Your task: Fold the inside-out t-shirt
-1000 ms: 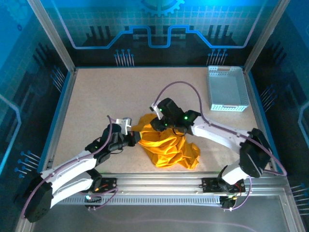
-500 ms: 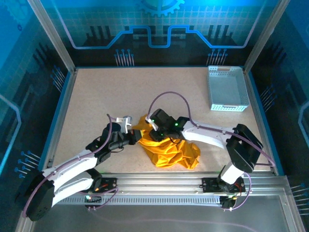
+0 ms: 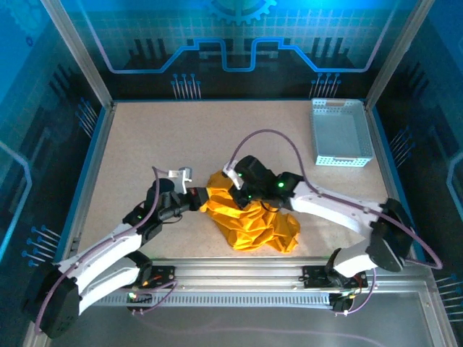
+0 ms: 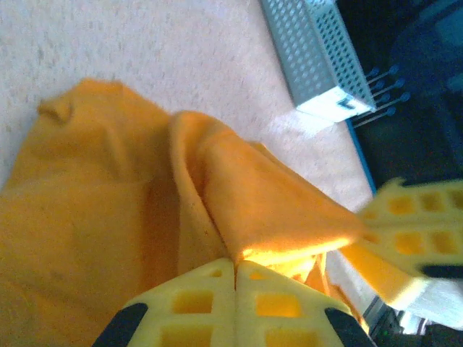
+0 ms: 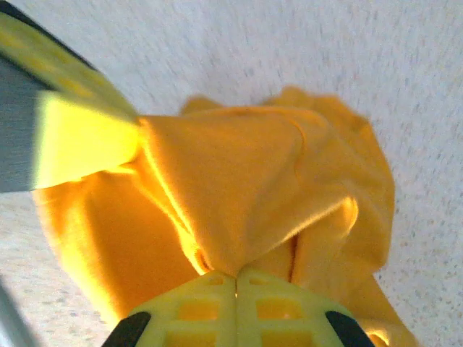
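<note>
1. The orange-yellow t-shirt (image 3: pixel 255 223) lies in a crumpled heap on the bench (image 3: pixel 145 137). It sits towards the near edge, roughly midway across, between the two arms.
2. The left fingers (image 3: pixel 198 199) reach in from the left and meet the upper left edge of the heap. In the left wrist view they are pressed tight together, with a fold of the fabric pinched at their tips. The cloth runs away from them as a raised ridge.
3. The right fingers (image 3: pixel 233 194) come in from the right, over the top of the heap. In the right wrist view they too are closed, clamped on a bunched fold that fans out above them.
4. The two pairs of fingers are near each other at the upper left part of the shirt, and each can be seen in the other's wrist view. The fabric between them is lifted into a soft peak.
5. The rest of the shirt sags in loose wrinkles down onto the bench, with most of it spread to the near right of the fingers.
6. A pale perforated basket (image 3: pixel 340 134) stands at the far right corner of the bench, well apart from the shirt.
</note>
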Controlling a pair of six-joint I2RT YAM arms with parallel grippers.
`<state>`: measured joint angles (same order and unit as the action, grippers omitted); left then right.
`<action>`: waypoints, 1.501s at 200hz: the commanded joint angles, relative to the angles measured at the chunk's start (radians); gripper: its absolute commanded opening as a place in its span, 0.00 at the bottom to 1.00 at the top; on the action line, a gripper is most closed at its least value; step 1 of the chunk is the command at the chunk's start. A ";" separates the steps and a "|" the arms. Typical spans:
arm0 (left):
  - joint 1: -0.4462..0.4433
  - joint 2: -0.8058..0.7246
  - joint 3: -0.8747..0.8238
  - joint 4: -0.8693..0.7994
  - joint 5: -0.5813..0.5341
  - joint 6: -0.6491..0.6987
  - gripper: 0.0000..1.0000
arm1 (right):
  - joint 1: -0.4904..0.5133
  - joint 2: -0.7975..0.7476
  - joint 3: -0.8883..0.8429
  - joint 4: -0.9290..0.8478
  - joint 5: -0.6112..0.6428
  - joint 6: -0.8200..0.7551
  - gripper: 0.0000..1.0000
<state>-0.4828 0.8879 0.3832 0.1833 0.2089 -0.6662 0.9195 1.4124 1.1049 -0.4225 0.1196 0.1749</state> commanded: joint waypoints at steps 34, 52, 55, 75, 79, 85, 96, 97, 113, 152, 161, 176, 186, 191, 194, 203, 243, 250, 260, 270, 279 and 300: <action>0.085 -0.105 0.158 -0.143 0.054 0.102 0.00 | -0.058 -0.208 0.093 -0.072 -0.186 0.067 0.00; 0.090 -0.148 0.217 -0.196 0.057 0.136 0.03 | -0.062 -0.261 0.124 -0.068 -0.255 0.088 0.00; 0.090 -0.153 0.226 -0.201 0.060 0.140 0.04 | -0.062 -0.268 0.127 -0.066 -0.263 0.093 0.00; 0.091 -0.158 0.258 -0.195 0.121 0.148 0.07 | -0.077 -0.304 0.135 -0.045 -0.326 0.135 0.00; 0.092 -0.153 0.257 -0.185 0.136 0.149 0.07 | -0.079 -0.308 0.133 -0.038 -0.335 0.140 0.00; 0.090 -0.141 0.254 -0.175 0.147 0.149 0.08 | -0.082 -0.312 0.122 -0.024 -0.340 0.140 0.00; 0.091 -0.106 0.245 -0.177 0.135 0.145 0.08 | -0.083 -0.305 0.086 -0.009 -0.305 0.126 0.00; 0.091 -0.101 0.244 -0.177 0.134 0.144 0.08 | -0.083 -0.303 0.083 -0.009 -0.300 0.124 0.00; 0.091 -0.042 0.203 -0.163 0.133 0.140 0.07 | -0.081 -0.230 0.030 -0.010 -0.210 0.094 0.15; 0.090 -0.033 0.061 -0.140 0.049 0.070 0.05 | -0.021 -0.005 -0.065 0.170 -0.145 0.052 0.47; 0.090 -0.053 0.029 -0.138 0.030 0.059 0.06 | -0.015 0.041 -0.070 0.213 -0.172 0.057 0.49; 0.091 -0.076 0.000 -0.148 0.009 0.050 0.05 | 0.003 0.105 -0.071 0.271 -0.198 0.057 0.52; 0.091 -0.088 -0.016 -0.154 0.001 0.048 0.05 | 0.014 0.143 -0.058 0.282 -0.214 0.053 0.55; 0.092 -0.093 -0.023 -0.153 -0.002 0.047 0.06 | 0.020 0.161 -0.054 0.287 -0.217 0.049 0.57; 0.092 -0.096 -0.027 -0.154 -0.003 0.047 0.06 | 0.023 0.171 -0.053 0.292 -0.217 0.046 0.58; 0.093 -0.100 -0.034 -0.153 -0.005 0.044 0.06 | 0.029 0.200 -0.046 0.297 -0.199 0.042 0.59; 0.095 -0.103 -0.044 -0.143 -0.007 0.036 0.06 | 0.021 0.279 -0.004 0.307 -0.107 0.051 0.46; 0.096 -0.104 -0.043 -0.146 -0.011 0.036 0.06 | 0.019 0.283 0.006 0.307 -0.107 0.051 0.40; 0.096 -0.105 -0.041 -0.148 -0.015 0.038 0.06 | 0.019 0.287 0.022 0.298 -0.103 0.048 0.30; 0.098 -0.107 -0.040 -0.147 -0.021 0.038 0.06 | 0.019 0.285 0.036 0.284 -0.087 0.046 0.18; 0.100 -0.107 -0.037 -0.148 -0.023 0.039 0.06 | 0.019 0.275 0.038 0.278 -0.067 0.045 0.06; 0.104 -0.117 -0.029 -0.162 -0.037 0.042 0.06 | 0.018 0.220 0.025 0.252 -0.028 0.031 0.00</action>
<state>-0.3920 0.7940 0.3496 0.0269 0.2016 -0.6231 0.9413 1.6924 1.1172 -0.1551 0.0280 0.2199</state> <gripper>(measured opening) 0.059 0.050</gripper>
